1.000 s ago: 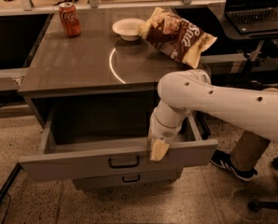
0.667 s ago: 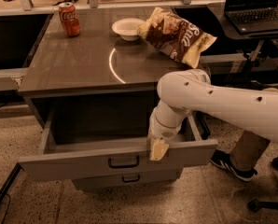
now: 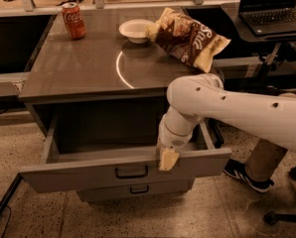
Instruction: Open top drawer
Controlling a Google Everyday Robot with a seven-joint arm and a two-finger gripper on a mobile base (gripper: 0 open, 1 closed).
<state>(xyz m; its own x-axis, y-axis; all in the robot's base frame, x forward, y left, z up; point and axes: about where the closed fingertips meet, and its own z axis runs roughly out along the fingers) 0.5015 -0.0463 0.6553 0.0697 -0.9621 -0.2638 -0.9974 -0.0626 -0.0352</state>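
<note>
Drawer (image 3: pixel 78 175) pulled well out, gripper (image 3: pixel 168 158) at its front lip.
It juts from under the desktop (image 3: pixel 88 68), front panel nearest the camera; the gripper sits on that panel's upper edge, just right of the handle (image 3: pixel 131 172). The drawer is well open. The arm (image 3: pixel 227 108) reaches in from the right, bent down at the wrist. Floor (image 3: pixel 138 217) lies before the drawer; a shoe (image 3: pixel 247 176) stands near its right corner.

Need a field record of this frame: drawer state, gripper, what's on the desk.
top drawer: pulled well out
gripper: at the drawer front's top edge, right of the handle
lower drawer: shut
desk top: Coca-Cola can, white bowl, chip bag
right side: laptop, person's shoe
</note>
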